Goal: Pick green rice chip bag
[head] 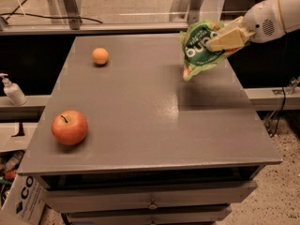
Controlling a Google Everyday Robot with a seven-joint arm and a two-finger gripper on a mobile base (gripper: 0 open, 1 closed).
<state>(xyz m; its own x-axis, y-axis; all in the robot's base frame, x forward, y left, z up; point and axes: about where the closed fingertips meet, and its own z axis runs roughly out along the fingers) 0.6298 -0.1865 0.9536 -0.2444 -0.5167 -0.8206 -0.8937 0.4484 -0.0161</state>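
The hand point(219, 41) is clamped on the green rice chip bag point(199, 54), which hangs above the surface point(140, 144). Its white "dang" lettering is upside down, and the right edge is hidden behind the fingers. Well left of the hand lies an orange point(100, 56); farther left and lower, an apple point(69, 127).
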